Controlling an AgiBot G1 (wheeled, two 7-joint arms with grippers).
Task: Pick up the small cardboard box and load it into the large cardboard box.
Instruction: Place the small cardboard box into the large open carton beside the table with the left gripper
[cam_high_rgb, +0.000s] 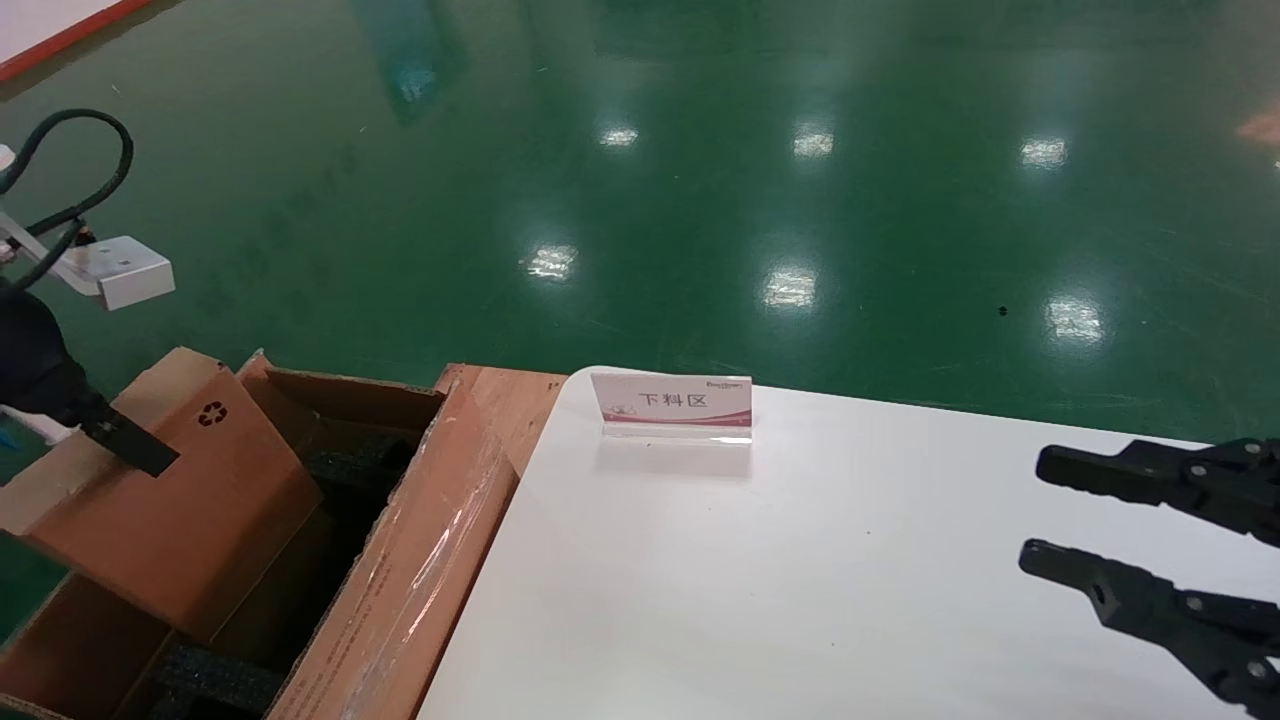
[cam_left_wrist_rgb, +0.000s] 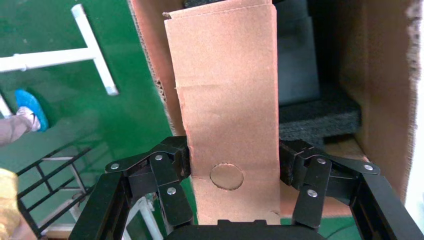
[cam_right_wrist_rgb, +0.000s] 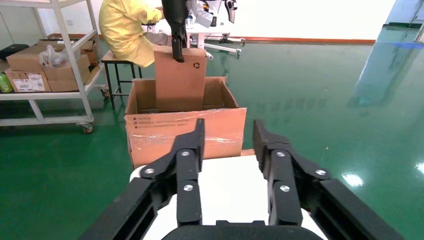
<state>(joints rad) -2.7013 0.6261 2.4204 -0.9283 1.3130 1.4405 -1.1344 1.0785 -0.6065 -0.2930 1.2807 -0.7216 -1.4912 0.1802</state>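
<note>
My left gripper (cam_high_rgb: 130, 440) is shut on the small cardboard box (cam_high_rgb: 190, 500), a flat brown box with a black recycling symbol, held tilted with its lower part inside the large cardboard box (cam_high_rgb: 420, 560). In the left wrist view the fingers (cam_left_wrist_rgb: 170, 165) clamp both faces of the small box (cam_left_wrist_rgb: 227, 115), whose narrow side has a round punch-out. Black foam (cam_left_wrist_rgb: 320, 112) lines the carton. The right wrist view shows the small box (cam_right_wrist_rgb: 179, 82) standing in the open carton (cam_right_wrist_rgb: 185, 132). My right gripper (cam_high_rgb: 1030, 515) is open and empty over the white table.
A white table (cam_high_rgb: 800, 600) stands right of the carton, with a small sign stand (cam_high_rgb: 672, 405) at its far edge. Green floor lies beyond. In the right wrist view a person in yellow (cam_right_wrist_rgb: 125, 30) sits behind the carton beside a shelf with boxes (cam_right_wrist_rgb: 45, 65).
</note>
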